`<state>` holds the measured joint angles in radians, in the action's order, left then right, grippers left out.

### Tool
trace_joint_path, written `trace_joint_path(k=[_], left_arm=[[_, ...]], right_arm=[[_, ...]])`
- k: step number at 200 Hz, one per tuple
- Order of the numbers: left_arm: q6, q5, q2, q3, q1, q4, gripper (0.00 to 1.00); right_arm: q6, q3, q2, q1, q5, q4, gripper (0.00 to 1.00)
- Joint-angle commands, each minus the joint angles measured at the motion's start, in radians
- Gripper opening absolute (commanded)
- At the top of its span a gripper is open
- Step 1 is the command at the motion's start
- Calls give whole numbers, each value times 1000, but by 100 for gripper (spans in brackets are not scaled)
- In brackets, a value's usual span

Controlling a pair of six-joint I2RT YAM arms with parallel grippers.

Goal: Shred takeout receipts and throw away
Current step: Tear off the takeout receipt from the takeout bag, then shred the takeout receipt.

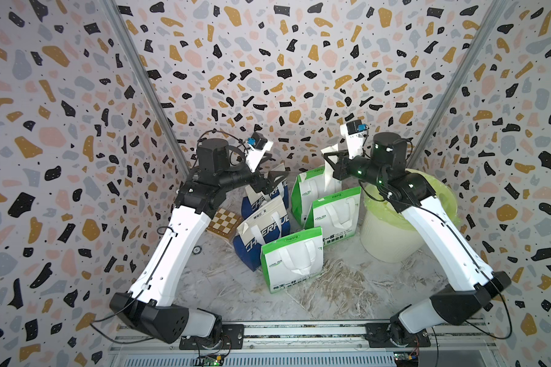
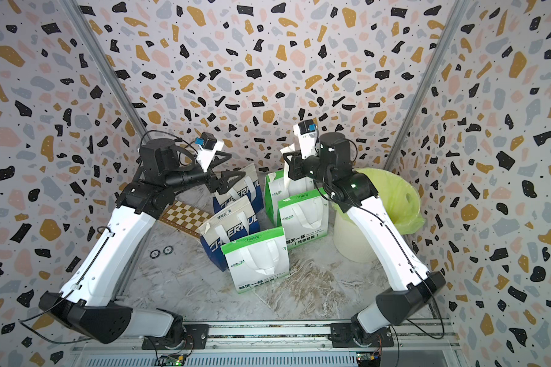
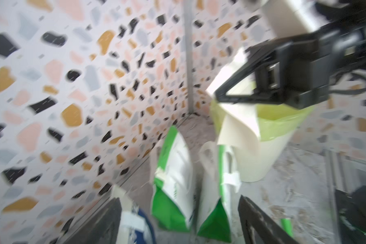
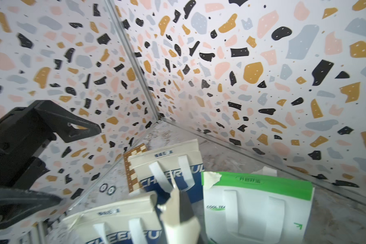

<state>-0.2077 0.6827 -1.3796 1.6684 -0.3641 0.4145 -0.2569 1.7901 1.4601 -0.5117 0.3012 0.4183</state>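
- Cream paper: one takeout receipt hangs from R gripper, whose jaws are pinched on it near its upper end.
- Long axis approx. vertical. Short top end sticks up past the jaws, long end points down at the rear green-and-white bag.
- L gripper: jaws spread, nothing betw. them, above the rear blue-and-white bag.
- L wrist view only: receipt's lower end curls, w/ the lime-lined bin behind it.
- Both top views: bin beside the bags, receipt not over it.
- R wrist view: only a blurred bit of receipt by its own finger.
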Motion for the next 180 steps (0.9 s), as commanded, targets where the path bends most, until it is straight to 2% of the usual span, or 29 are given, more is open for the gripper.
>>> trace_joint_path(k=[1, 33, 50, 68, 93, 123, 180], left_arm=[[55, 72, 37, -47, -132, -72, 87], [243, -59, 60, -131, -297, -282, 88], [310, -130, 52, -149, -336, -328, 89], [356, -153, 41, -144, -355, -349, 89], [402, -137, 21, -113, -379, -361, 88], [470, -89, 13, -115, -396, -423, 87], [500, 2, -12, -104, -415, -442, 81]], right_arm=[[-93, -102, -130, 19, 138, -110, 0], [-168, -225, -275, 22, 174, -164, 0], [-187, -244, -318, 21, 195, -164, 0], [-205, -242, -336, 21, 236, -148, 0], [-225, -247, -350, 19, 275, -145, 0], [-210, -258, -356, 18, 257, -128, 0], [-202, -262, -346, 16, 241, -126, 0]])
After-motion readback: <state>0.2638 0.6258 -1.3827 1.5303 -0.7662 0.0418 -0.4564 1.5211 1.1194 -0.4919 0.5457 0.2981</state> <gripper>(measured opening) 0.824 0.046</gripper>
